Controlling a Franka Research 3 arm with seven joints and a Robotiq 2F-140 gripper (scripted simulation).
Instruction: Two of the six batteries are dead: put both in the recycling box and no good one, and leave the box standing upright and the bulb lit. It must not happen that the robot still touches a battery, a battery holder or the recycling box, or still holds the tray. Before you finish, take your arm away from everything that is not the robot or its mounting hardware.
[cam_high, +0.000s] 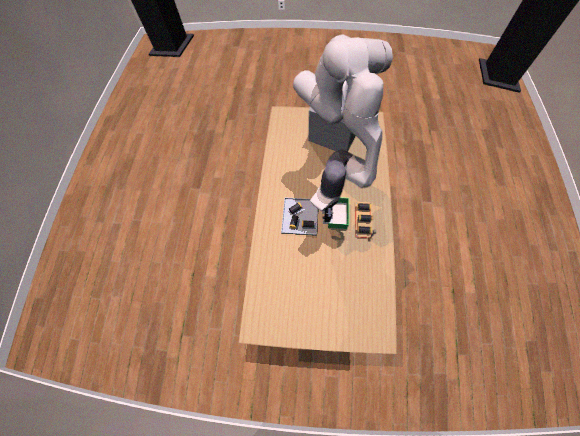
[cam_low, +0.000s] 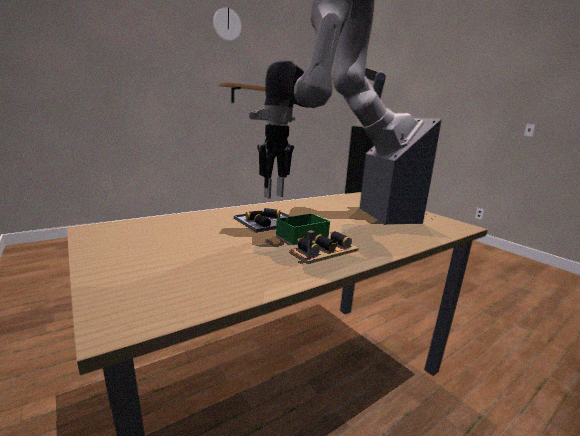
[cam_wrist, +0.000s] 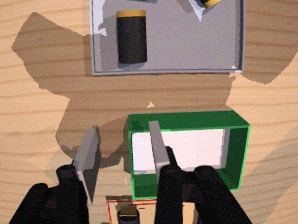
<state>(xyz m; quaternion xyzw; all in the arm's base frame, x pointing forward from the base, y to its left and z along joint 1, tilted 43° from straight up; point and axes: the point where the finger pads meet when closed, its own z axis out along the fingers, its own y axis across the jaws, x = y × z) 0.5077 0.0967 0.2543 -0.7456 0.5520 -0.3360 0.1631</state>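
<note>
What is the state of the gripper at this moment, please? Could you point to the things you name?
Gripper (cam_high: 327, 215) (cam_low: 274, 189) (cam_wrist: 124, 139): partly open, nothing between its fingers, raised above the table near the green box (cam_high: 348, 215) (cam_low: 303, 232) (cam_wrist: 187, 121).

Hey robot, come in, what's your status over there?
Claw empty, partly open, above the table. Three batteries on the tray, three on the holder. Green box upright, no battery seen inside.

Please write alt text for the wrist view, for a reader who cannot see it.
The pincer, partly open and holding nothing, hangs above the table by a green box with a white inside bottom. Beyond lies a grey tray with a black battery.
</note>
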